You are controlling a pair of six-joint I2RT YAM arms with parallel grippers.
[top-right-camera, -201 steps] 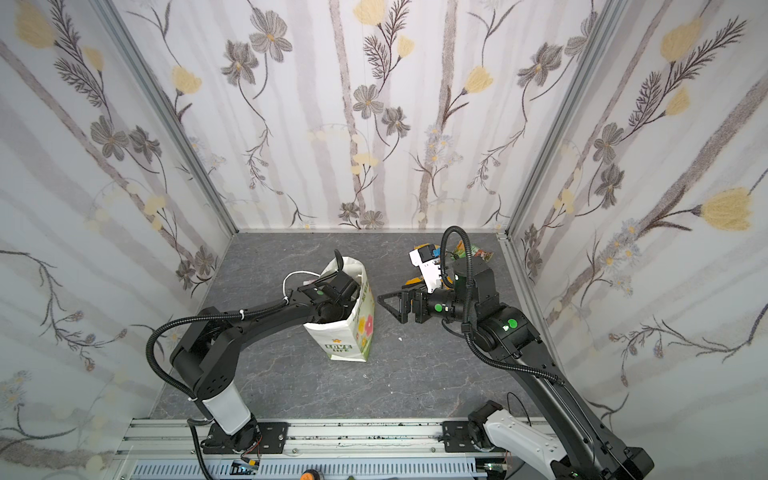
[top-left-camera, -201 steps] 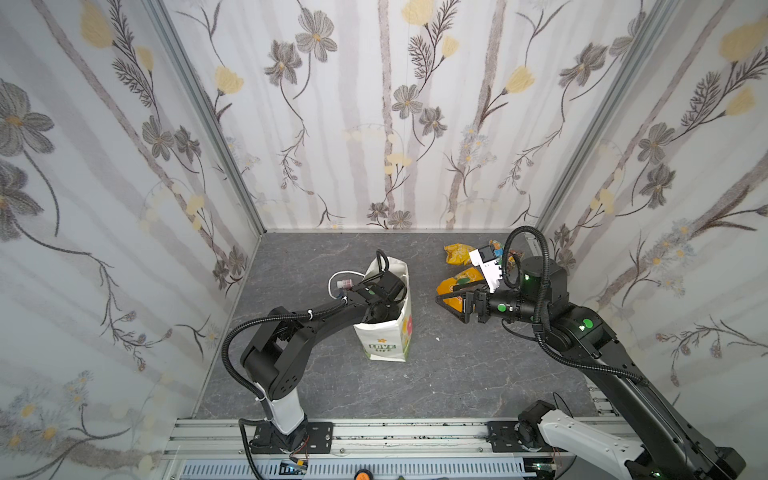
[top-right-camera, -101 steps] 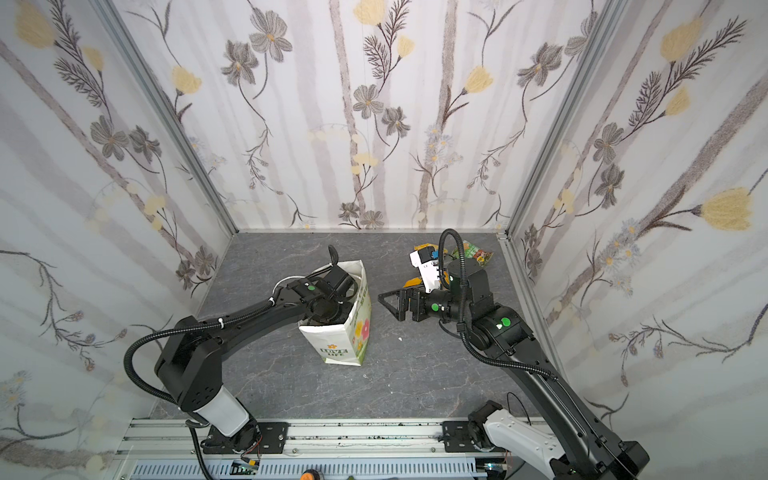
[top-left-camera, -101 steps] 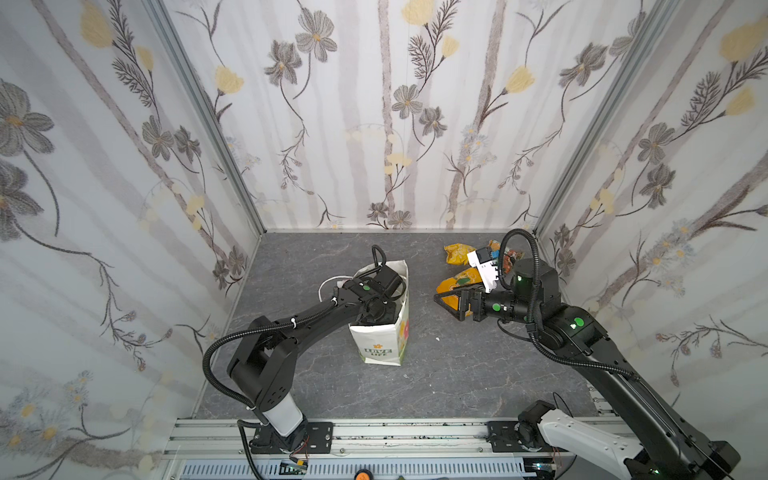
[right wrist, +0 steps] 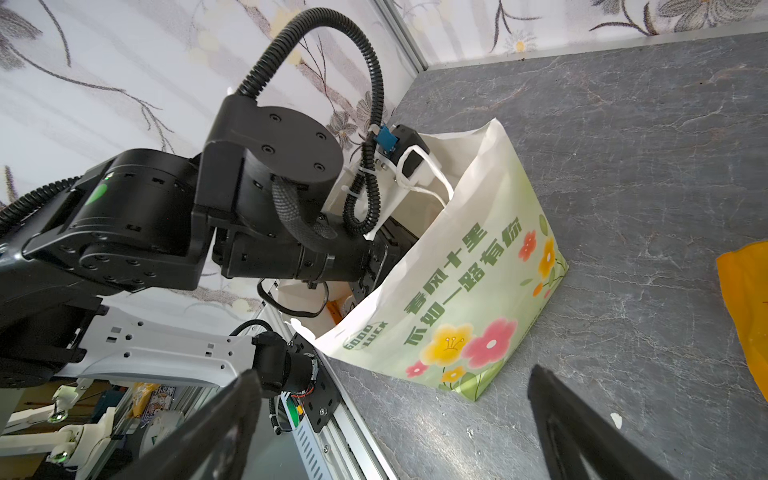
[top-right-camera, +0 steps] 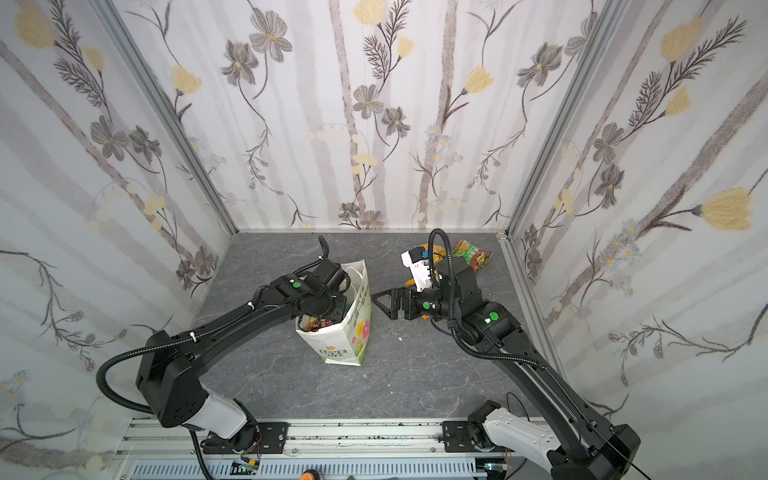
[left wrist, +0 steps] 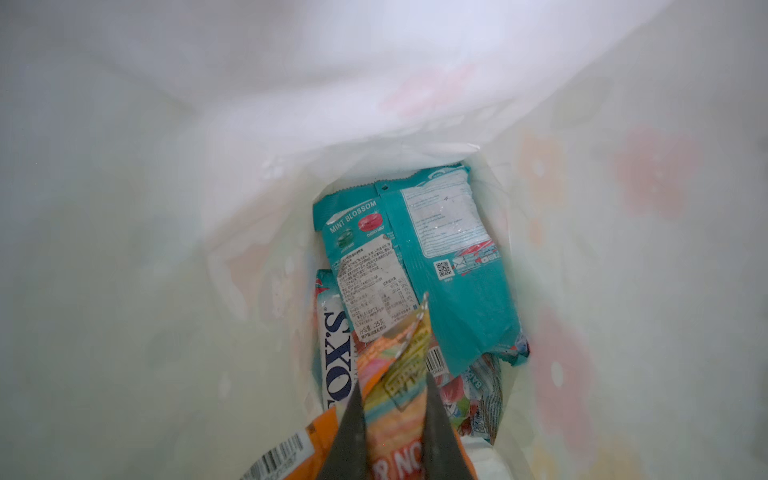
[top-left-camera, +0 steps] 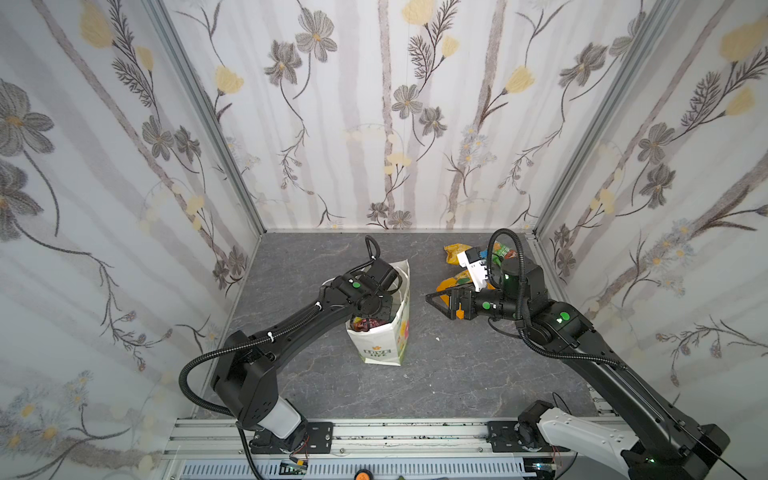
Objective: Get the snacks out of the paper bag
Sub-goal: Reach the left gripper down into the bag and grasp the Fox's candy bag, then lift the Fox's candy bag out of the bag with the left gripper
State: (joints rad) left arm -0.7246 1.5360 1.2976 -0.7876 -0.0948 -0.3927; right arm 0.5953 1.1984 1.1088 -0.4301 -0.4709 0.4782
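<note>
Inside the bag (top-left-camera: pixel 376 353), the left fingers (left wrist: pixel 349 440) pinch an orange packet (left wrist: pixel 395 411) above a teal packet (left wrist: pixel 461 299); the right fingers (right wrist: pixel 569 428) hang spread wide beside the bag.

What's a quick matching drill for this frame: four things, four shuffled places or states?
Column A
1. left claw
2. right claw
3. teal packet
4. green packet

Column B
a. lying on the table near the back right corner
b. shut on the red-orange packet inside the paper bag
c. open, empty, outside the bag
d. lying at the bottom of the bag

Pairs: 1-b, 2-c, 3-d, 4-a
</note>
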